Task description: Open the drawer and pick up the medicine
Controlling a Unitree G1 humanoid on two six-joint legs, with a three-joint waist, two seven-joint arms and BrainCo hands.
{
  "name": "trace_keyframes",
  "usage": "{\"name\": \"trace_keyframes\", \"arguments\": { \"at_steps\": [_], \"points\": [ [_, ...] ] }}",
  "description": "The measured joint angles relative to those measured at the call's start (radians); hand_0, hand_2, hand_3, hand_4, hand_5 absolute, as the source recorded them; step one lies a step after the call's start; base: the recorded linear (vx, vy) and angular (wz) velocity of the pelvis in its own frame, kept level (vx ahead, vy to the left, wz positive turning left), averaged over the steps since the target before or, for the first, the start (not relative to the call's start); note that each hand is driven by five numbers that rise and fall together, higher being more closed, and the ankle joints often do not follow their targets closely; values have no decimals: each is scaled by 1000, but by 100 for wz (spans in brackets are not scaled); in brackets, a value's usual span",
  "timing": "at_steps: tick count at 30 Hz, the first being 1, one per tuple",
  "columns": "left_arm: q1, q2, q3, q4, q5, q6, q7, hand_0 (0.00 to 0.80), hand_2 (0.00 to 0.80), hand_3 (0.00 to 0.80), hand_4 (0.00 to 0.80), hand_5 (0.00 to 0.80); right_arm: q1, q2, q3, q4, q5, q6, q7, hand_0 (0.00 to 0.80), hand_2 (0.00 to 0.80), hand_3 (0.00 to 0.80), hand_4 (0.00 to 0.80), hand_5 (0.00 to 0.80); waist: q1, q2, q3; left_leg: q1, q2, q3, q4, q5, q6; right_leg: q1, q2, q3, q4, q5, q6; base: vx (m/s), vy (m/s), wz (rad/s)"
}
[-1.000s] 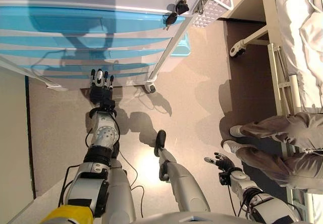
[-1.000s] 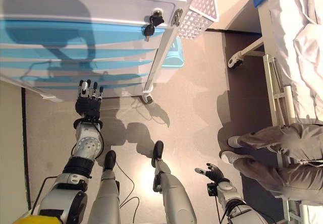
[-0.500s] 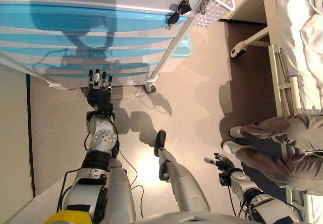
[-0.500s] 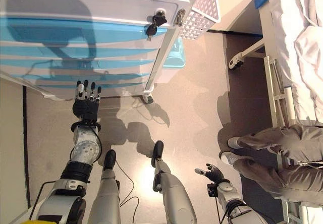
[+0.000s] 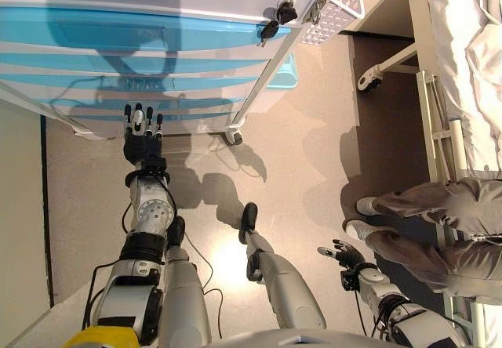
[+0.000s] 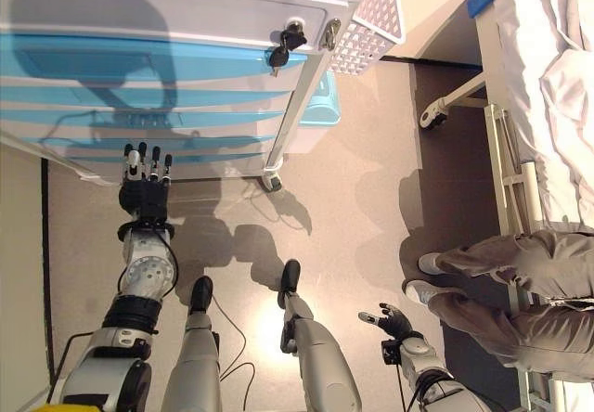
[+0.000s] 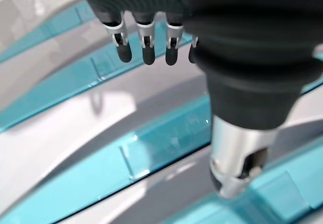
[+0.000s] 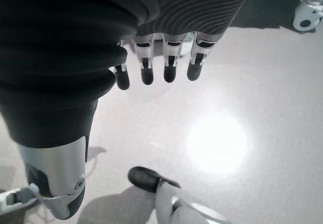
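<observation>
Pale grey plastic with translucent turquoise fronts makes up the drawer cart [image 5: 157,19] that fills the far left of the scene, a smooth, glossy cabinet of stacked shallow drawers on a castor [image 5: 232,135], and every drawer front [image 7: 151,148] looks flush, so by my reading nothing of the task is done: a drawer has to be pulled out and the medicine found and lifted. No medicine shows in any view; it is presumably shut inside the cart. To the far right stands a bed [image 5: 463,58] with a cream metal frame and rumpled white linen, and near it a person [image 5: 439,230] in creased grey trousers and pale shoes. A white perforated basket [image 5: 339,5] hangs on the cart's right side above a light blue bin [image 5: 285,72]. Black keys [image 5: 274,17] dangle from the lock at the top right corner. The left hand [image 5: 141,140] reaches toward the lowest drawers with fingers [image 7: 146,45] straight and apart, grasping nothing and, in its wrist view, seemingly just short of the fronts. The right hand [image 5: 345,252] hangs relaxed and empty at near right over the speckled beige floor [image 5: 298,152].
</observation>
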Motion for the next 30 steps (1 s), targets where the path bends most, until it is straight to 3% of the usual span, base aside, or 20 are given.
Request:
{"name": "trace_keyframes", "arguments": {
  "at_steps": [20, 30],
  "points": [
    [-27, 74, -9, -9, 4, 0, 40, 0, 0, 0, 0, 0, 0, -3, 0, -3, 0, 0, 8, 0, 0, 0, 0, 0, -2, 0, 0, -28, 0, 4, 1, -1, -2, -30, 1, 1, -2, 1, 0, 2, 0, 0],
    [-28, 77, -13, -9, 4, 0, 42, 0, 0, 0, 0, 0, 0, -4, 0, -3, -1, 0, 16, 0, 0, 0, 0, 0, -2, 0, 0, -27, 0, 5, 1, -1, -2, -30, 1, 2, -1, 0, 0, 0, 0, 0]
  ]
}}
